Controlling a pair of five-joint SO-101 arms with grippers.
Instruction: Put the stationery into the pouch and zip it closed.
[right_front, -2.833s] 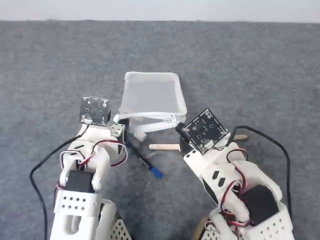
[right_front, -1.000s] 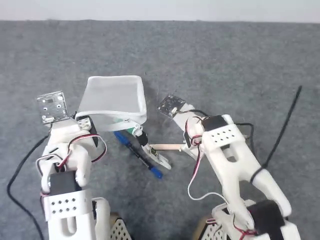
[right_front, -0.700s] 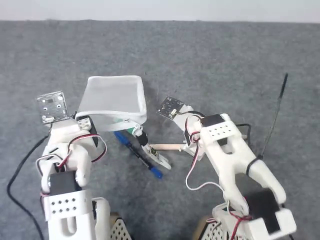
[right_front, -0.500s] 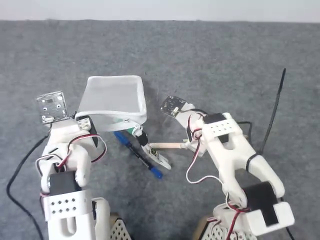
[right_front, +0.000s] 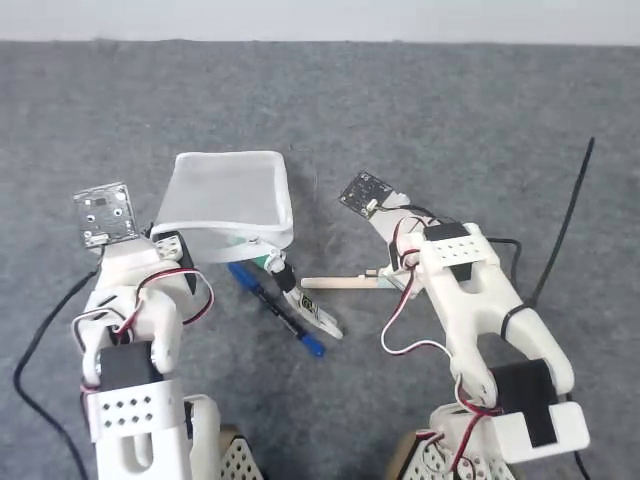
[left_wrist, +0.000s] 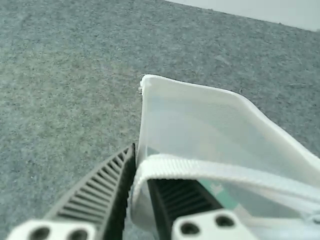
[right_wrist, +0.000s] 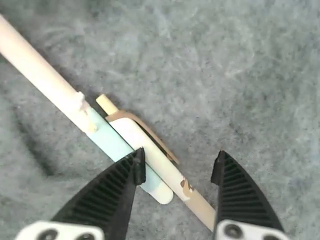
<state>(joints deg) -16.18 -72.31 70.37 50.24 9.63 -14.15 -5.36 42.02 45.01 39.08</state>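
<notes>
Grey felt tabletop. Nearest, cream-and-mint pen is laid flat on it and straddled by spread right gripper. Long axis is set oblique to the jaws, far end aimed at white mesh pouch beyond, whose rim is pinched by left gripper.

The high view looks down on the table; wrist views hug their pincers (pouch shared with the left).

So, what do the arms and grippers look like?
Left arm and right arm: white plastic shells, black motors, thin red and white wires, a square camera board at each wrist. A black cable runs by the right arm. Left gripper and right gripper have black ribbed fingers.
</notes>
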